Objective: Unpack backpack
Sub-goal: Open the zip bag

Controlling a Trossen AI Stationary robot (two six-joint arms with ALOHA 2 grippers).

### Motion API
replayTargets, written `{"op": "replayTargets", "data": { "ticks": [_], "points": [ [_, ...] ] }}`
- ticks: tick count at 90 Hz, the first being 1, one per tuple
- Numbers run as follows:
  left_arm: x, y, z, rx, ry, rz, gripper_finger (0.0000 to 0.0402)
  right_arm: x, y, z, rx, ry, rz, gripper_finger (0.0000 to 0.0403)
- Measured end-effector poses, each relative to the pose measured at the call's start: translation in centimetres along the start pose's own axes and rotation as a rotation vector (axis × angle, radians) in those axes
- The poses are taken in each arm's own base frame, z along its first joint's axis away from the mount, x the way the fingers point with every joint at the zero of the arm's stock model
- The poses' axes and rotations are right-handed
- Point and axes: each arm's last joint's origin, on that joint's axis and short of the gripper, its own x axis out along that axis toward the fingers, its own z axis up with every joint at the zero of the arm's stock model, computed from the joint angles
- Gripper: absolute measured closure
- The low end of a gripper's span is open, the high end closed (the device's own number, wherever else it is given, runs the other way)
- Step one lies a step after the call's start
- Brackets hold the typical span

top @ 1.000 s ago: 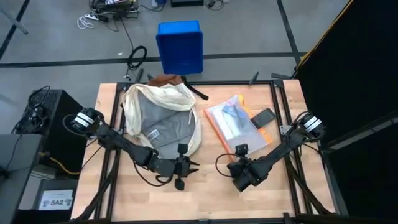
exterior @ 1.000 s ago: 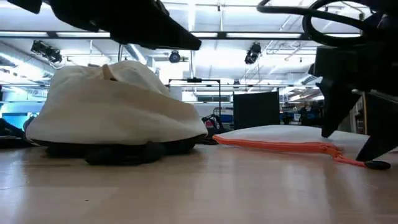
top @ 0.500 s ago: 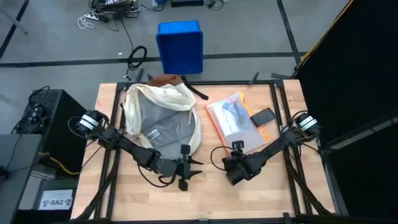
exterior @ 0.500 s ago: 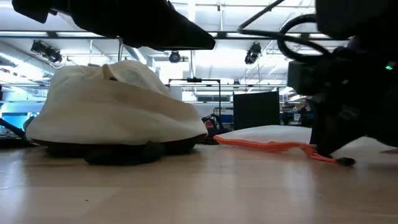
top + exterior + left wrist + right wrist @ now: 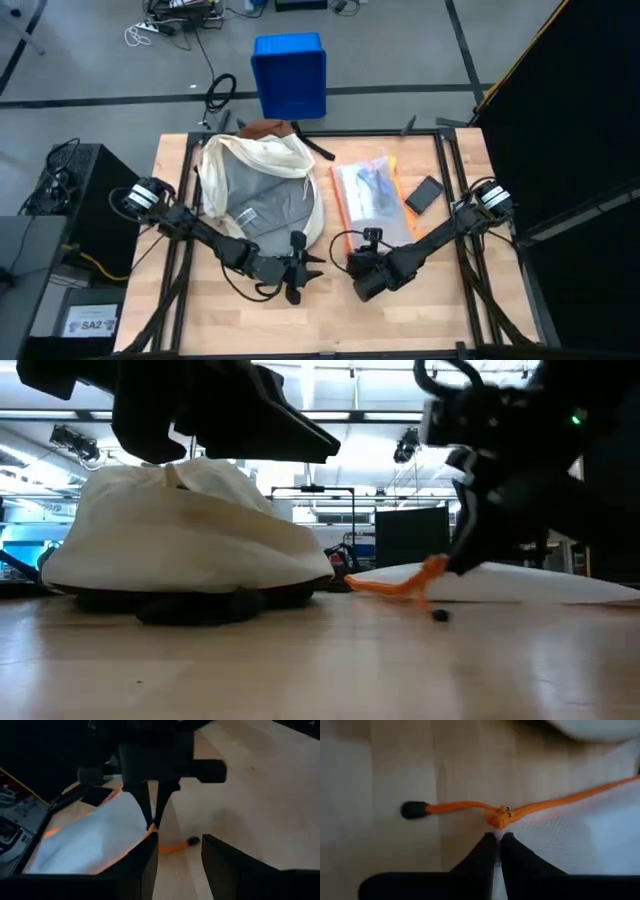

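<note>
While the right gripper [image 5: 495,837] pinches the pouch [image 5: 368,195] corner, a low, slow drag suits; left gripper [image 5: 300,268] spread wide

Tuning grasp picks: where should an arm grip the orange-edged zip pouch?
At the near corner of the zip pouch, where its orange zipper edge ends, coming from the table's front. It lies flat; the right gripper already pinches there, jaws shut.
</note>
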Motion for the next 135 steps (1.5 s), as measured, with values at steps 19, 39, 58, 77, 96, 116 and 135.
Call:
{"op": "replayTargets", "data": {
  "ticks": [19, 39, 58, 77, 96, 116, 135],
  "points": [
    [2.0, 0.1, -1.3, -0.362, 0.058, 0.067, 0.0280, -0.9, 0.0, 1.8, 0.043, -0.073, 0.004, 0.0403],
    [3.6, 0.1, -3.4, -0.455, 0.129, 0.023, 0.0276, -1.0, 0.1, 2.1, 0.040, -0.097, 0.011, 0.0403],
    [4.4, 0.9, -4.1, -0.510, 0.137, 0.015, 0.0258, -1.0, 0.1, 2.3, 0.039, -0.116, 0.018, 0.0403],
    [4.8, 1.6, -4.4, -0.561, 0.148, -0.010, 0.0238, -1.0, 0.2, 2.7, 0.034, -0.149, 0.026, 0.0403],
    [4.8, 1.6, -4.6, -0.580, 0.161, -0.022, 0.0222, -1.0, 0.2, 2.8, 0.039, -0.156, 0.020, 0.0403],
    [4.8, 1.5, -4.9, -0.607, 0.199, -0.019, 0.0218, -1.1, 0.2, 3.0, 0.048, -0.169, 0.022, 0.0403],
    [5.8, 0.8, -6.0, -0.620, 0.219, -0.020, 0.0217, -1.7, 0.1, 4.0, 0.055, -0.194, 0.031, 0.0403]
  ]
}}
